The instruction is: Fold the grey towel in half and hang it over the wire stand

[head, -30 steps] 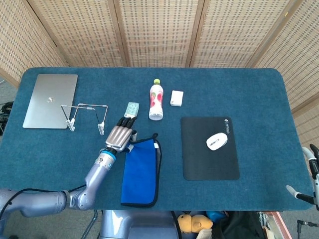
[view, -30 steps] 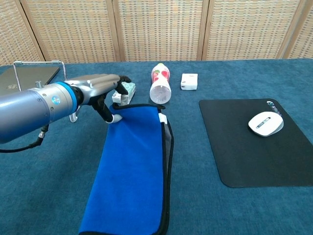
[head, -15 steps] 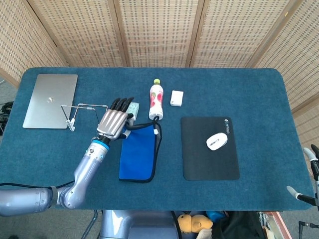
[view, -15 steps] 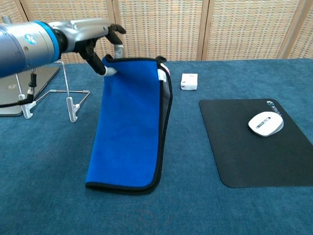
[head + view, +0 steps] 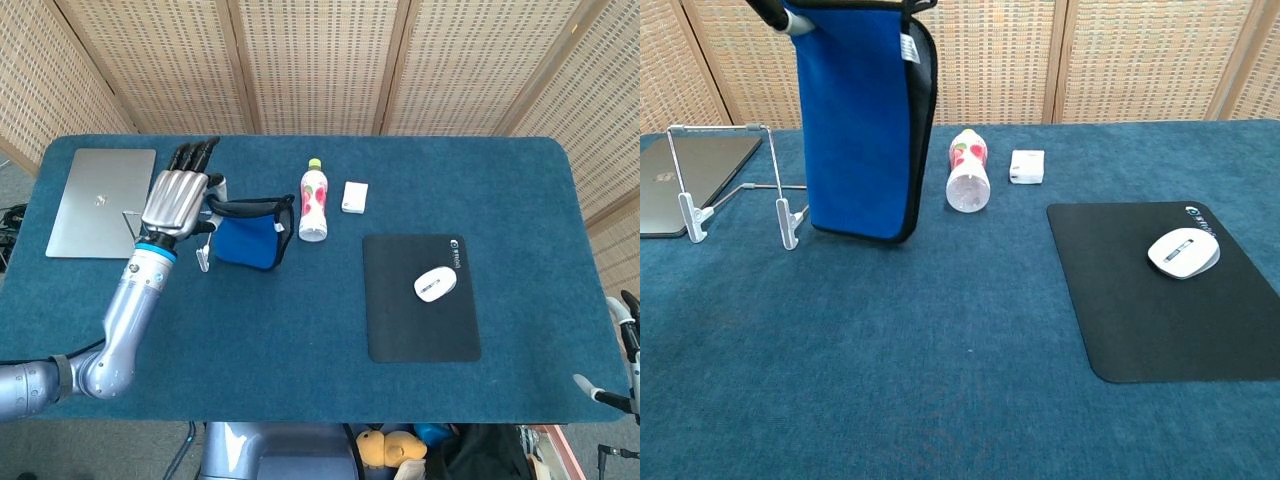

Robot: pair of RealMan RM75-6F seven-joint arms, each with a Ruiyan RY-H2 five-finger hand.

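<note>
1. The left hand (image 5: 178,201) pinches the top edge of the folded towel (image 5: 862,120), fingers stretched toward the far side of the table (image 5: 300,330).
2. The towel hangs lifted below and to the right of that hand; its blue face shows, edged in black.
3. The wire stand (image 5: 735,185) stands on the table under the hand, beside the hanging towel's lower edge.
4. The laptop (image 5: 98,202) lies left of the hand.
5. The bottle (image 5: 314,203) lies right of the towel.
6. Of the right hand only fingertips (image 5: 600,388) show at the frame's edge; it is open and idle above the table.
</note>
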